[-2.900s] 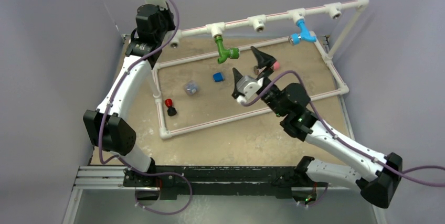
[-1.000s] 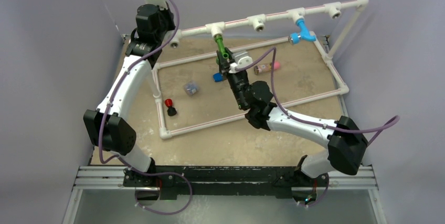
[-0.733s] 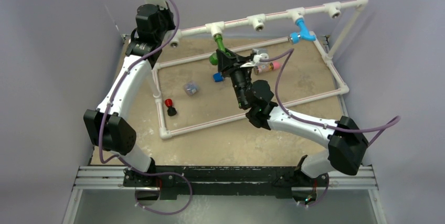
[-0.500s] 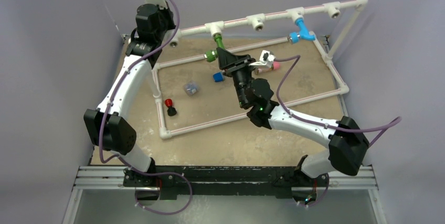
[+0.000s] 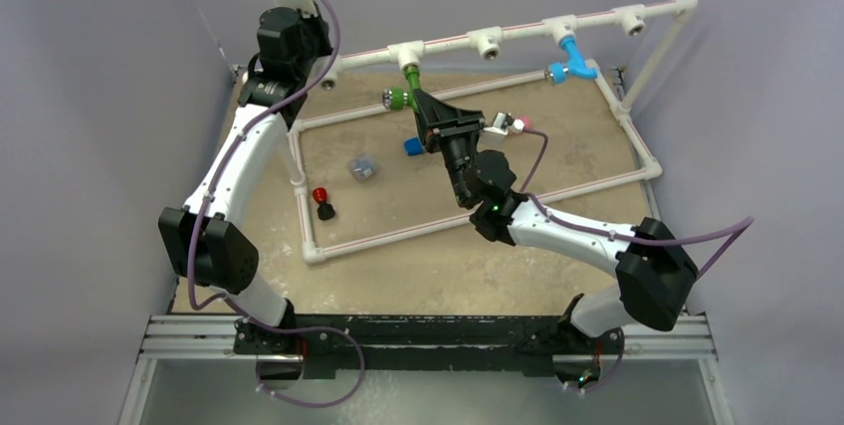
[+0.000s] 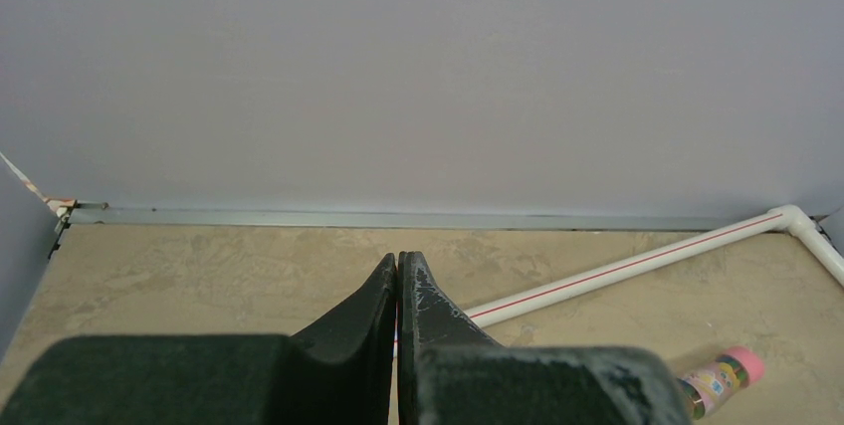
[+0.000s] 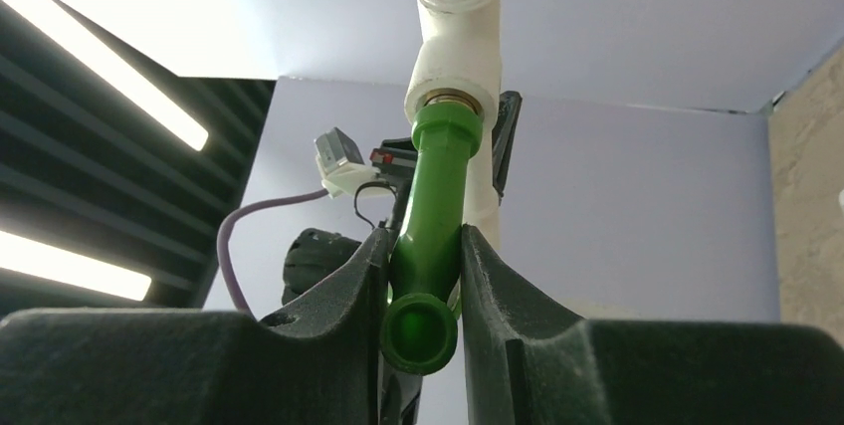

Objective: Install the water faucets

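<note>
1. The right gripper (image 7: 423,291) is clamped on the green faucet (image 7: 435,216), one finger on each side of its body, near the middle of the worktop's far edge
2. The green faucet's upper end meets a white T-fitting (image 7: 453,57) on the raised pipe rail, and its round mouth points toward the left edge
3. The blue faucet (image 5: 575,55) hangs from another fitting nearer the far right corner, with nothing gripping it
4. The left gripper (image 6: 398,281) sits by the far left corner, its fingers pressed together on nothing
5. A pink-capped cylinder (image 6: 719,380) lies on the worktop
</note>
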